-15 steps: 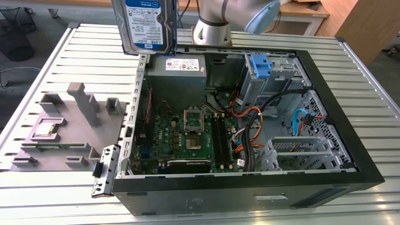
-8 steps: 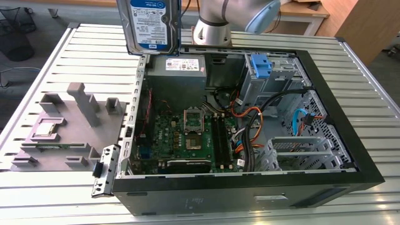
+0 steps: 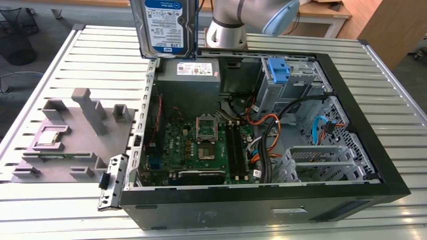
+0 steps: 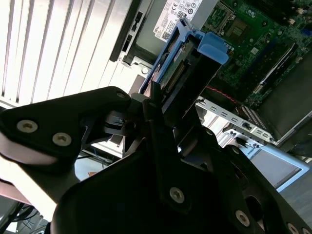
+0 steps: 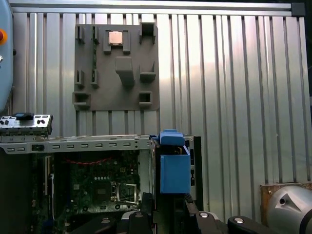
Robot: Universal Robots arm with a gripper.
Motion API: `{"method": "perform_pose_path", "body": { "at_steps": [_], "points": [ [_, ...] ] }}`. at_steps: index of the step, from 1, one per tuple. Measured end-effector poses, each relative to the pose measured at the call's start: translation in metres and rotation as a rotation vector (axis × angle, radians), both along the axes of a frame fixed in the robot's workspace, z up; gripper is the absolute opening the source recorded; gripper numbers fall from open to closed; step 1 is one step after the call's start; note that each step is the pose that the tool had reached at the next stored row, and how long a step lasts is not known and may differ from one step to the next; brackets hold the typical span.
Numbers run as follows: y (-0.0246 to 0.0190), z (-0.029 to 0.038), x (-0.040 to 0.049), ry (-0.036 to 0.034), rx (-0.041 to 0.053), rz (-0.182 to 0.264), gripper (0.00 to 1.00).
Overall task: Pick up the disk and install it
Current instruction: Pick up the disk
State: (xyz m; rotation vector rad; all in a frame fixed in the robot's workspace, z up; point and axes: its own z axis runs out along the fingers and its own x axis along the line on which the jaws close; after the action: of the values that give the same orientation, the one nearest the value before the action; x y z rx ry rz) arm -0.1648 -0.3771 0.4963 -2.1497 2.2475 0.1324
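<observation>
While the gripper pinches the disk by one end, the disk hangs upright in the air with its label facing the exterior view. It is above the back corner of the open computer case, over the grey power supply. Its blue rails show in both wrist views. Inside the case lie the green motherboard, loose cables and, in the drive bay, a blue caddy. Beside the case, on the slatted table, a grey tray holds a small square chip in one pocket.
</observation>
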Motion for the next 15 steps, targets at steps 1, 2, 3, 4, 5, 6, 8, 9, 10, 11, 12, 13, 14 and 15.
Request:
{"method": "perform_pose_path", "body": {
  "at_steps": [1, 2, 3, 4, 5, 6, 8, 9, 10, 11, 12, 13, 14, 15],
  "points": [
    [0.0, 0.0, 0.0008, 0.0001, -0.0001, 0.0, 0.35],
    [0.0, 0.0, 0.0016, 0.0001, -0.0001, 0.0, 0.35],
    [0.0, 0.0, 0.0024, 0.0, 0.0, 0.0, 0.35],
    [0.0, 0.0, 0.0033, -0.0001, 0.0001, 0.0, 0.35],
    [0.0, 0.0, 0.0044, -0.0001, 0.0001, 0.0, 0.35],
    [0.0, 0.0, 0.006, 0.0, 0.0001, 0.0, 0.35],
    [0.0, 0.0, 0.0093, 0.0, 0.0, 0.0, 0.35],
    [0.0, 0.0, 0.0109, 0.0, 0.0, 0.0, 0.35],
    [0.0, 0.0, 0.0125, 0.0, 0.0, 0.0, 0.35],
    [0.0, 0.0, 0.0141, 0.0001, 0.0, 0.0, 0.35],
    [0.0, 0.0, 0.0156, 0.0, 0.0, 0.0, 0.35],
    [0.0, 0.0, 0.017, 0.0, 0.0, 0.0, 0.35],
    [0.0, 0.0, 0.0184, 0.0001, 0.0, 0.0, 0.35],
    [0.0, 0.0, 0.0198, 0.0, 0.0, 0.0, 0.35]
  ]
}}
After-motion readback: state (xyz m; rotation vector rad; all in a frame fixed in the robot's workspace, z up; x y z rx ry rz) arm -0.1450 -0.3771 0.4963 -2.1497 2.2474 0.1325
